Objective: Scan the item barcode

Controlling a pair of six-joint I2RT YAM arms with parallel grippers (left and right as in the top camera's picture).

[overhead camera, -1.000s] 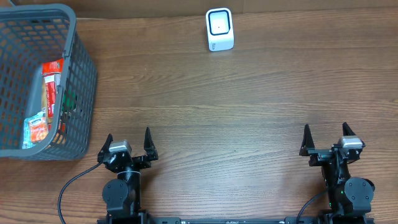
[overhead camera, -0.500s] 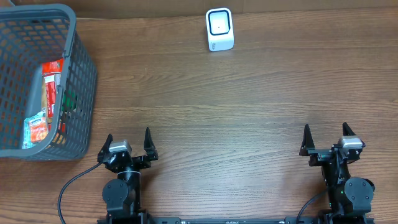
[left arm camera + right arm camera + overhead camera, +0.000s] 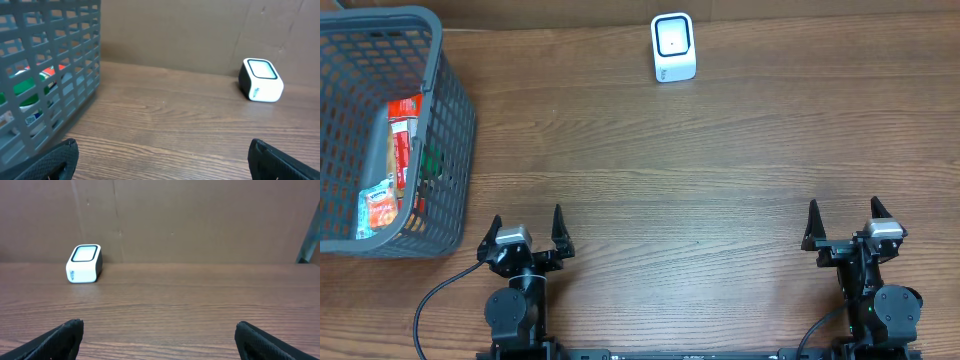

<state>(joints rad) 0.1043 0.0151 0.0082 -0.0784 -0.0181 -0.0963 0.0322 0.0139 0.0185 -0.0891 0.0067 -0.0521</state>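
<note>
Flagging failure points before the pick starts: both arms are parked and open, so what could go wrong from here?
The packets lie low in the basket, crowded together; the left fingers might snag the mesh wall or lift two at once. The scanner stands at the far side of the table, window upward; a packet could arrive with its barcode turned away.

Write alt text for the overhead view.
A grey plastic basket holding packaged snacks sits at the wooden table's left edge; a white barcode scanner stands at the far edge. The left gripper and right gripper sit open and empty at the near edge.
</note>
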